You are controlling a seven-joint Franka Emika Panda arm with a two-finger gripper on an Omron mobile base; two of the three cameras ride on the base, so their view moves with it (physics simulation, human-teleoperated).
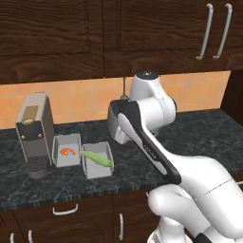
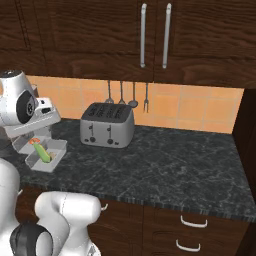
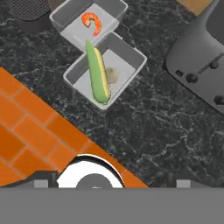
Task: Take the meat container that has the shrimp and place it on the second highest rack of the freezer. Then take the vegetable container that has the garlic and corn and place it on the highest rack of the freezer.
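Pincer fingers (image 3: 183, 183) stand spread wide, holding nothing, high above the dark counter (image 3: 148, 127). Below sit two grey containers touching each other: one with the shrimp (image 3: 92, 22), one with corn (image 3: 98, 72) and garlic (image 3: 113, 75), beside the toaster (image 2: 107, 125).

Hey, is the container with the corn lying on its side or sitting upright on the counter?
Upright. The corn container sits flat on the dark counter, open top up, with the corn lying diagonally inside it, beside the shrimp container.
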